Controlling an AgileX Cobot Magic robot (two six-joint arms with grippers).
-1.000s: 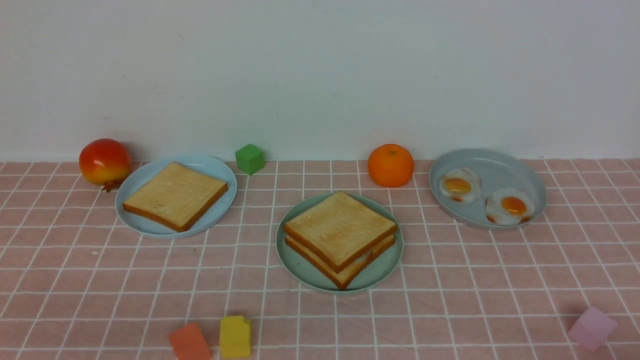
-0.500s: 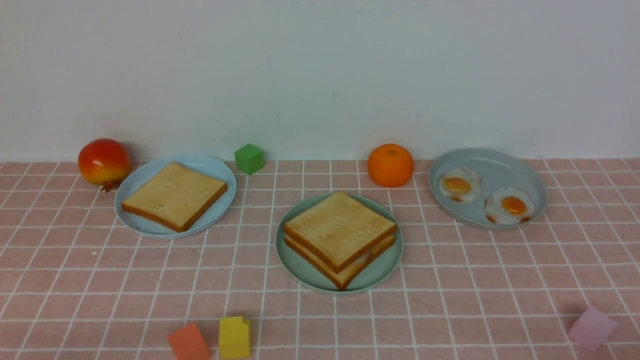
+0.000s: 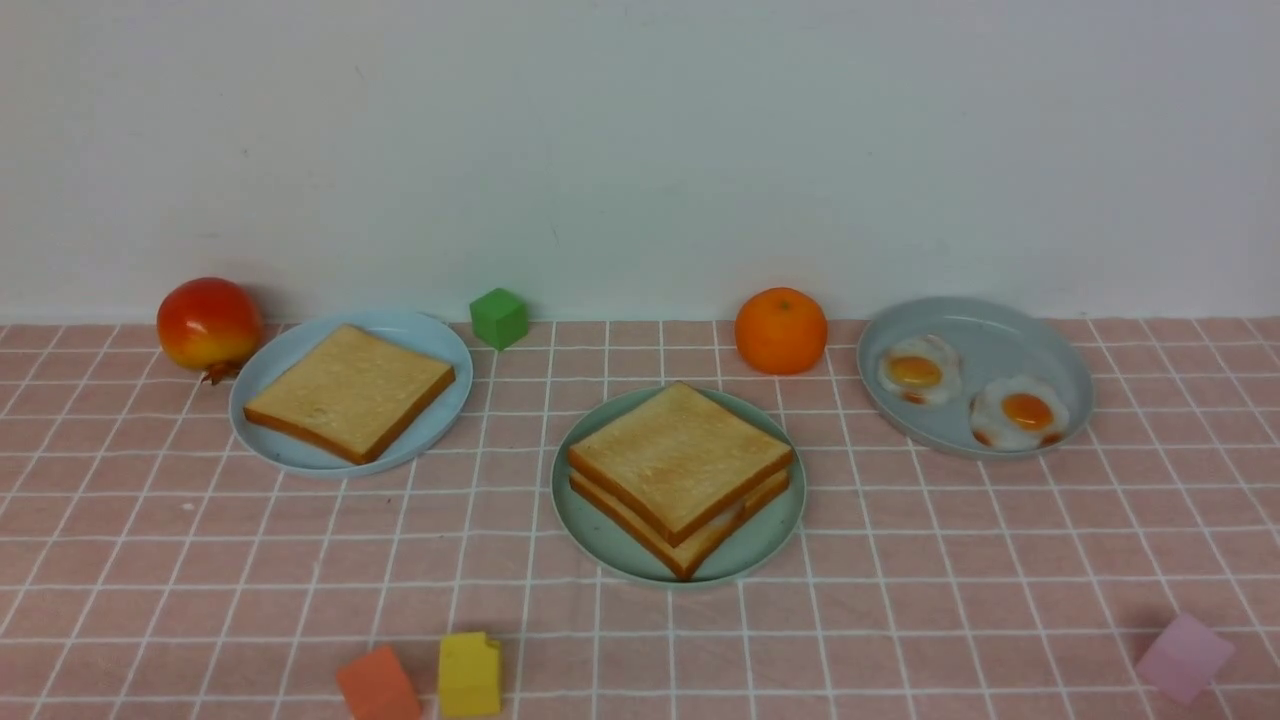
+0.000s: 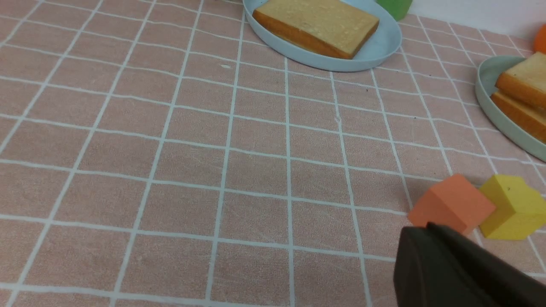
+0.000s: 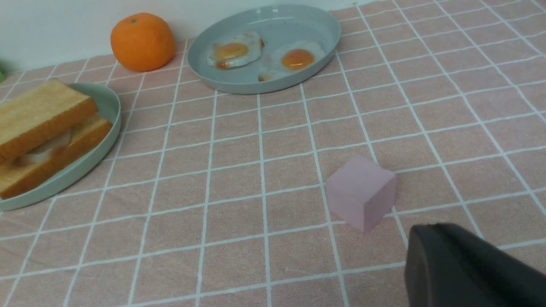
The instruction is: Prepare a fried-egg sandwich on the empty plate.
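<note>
The fried-egg sandwich [image 3: 680, 470], two toast slices stacked, lies on the mint-green plate [image 3: 600, 545] at the table's middle. In the right wrist view the sandwich [image 5: 38, 115] shows white egg [image 5: 51, 143] between its slices, on that plate [image 5: 108, 102]. The left wrist view shows the sandwich's edge [image 4: 522, 91] and the plate's rim [image 4: 486, 85]. Neither gripper shows in the front view. My left gripper [image 4: 420, 228] hangs low near the front edge, its fingers together and empty. My right gripper [image 5: 431, 226] does the same on the right.
A pale blue plate [image 3: 300, 455] with plain toast [image 3: 350, 390] sits back left. A grey-blue plate [image 3: 990, 330] holds two eggs [image 3: 920, 370]. A pomegranate [image 3: 208, 322], orange [image 3: 781, 330] and green cube [image 3: 499, 317] line the back. Orange [image 3: 378, 685], yellow [image 3: 469, 672] and pink [image 3: 1184, 655] blocks lie in front.
</note>
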